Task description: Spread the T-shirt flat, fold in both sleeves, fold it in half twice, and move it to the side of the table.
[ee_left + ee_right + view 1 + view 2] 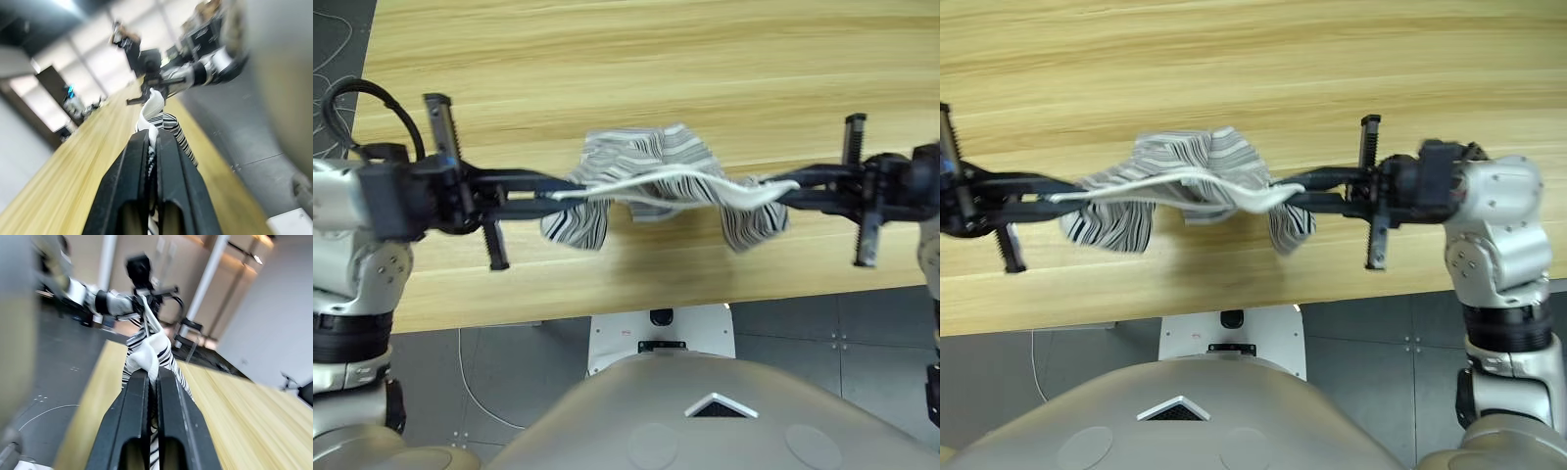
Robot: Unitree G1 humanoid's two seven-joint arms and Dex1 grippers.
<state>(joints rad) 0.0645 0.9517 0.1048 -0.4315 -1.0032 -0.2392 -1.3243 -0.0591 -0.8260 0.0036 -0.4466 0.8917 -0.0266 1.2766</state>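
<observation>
Evidently early stage: striped T-shirt (661,168) hangs bunched above the table (607,59), strung between left gripper (560,193) and right gripper (770,185), both clamped on its white edge; spreading, all folds and moving aside remain

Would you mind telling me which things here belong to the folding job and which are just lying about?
Part of the job: striped T-shirt, stretched between the left gripper and the right gripper; wooden table beneath.
Lying about: white cable on the floor; white unit under the table's near edge.
</observation>
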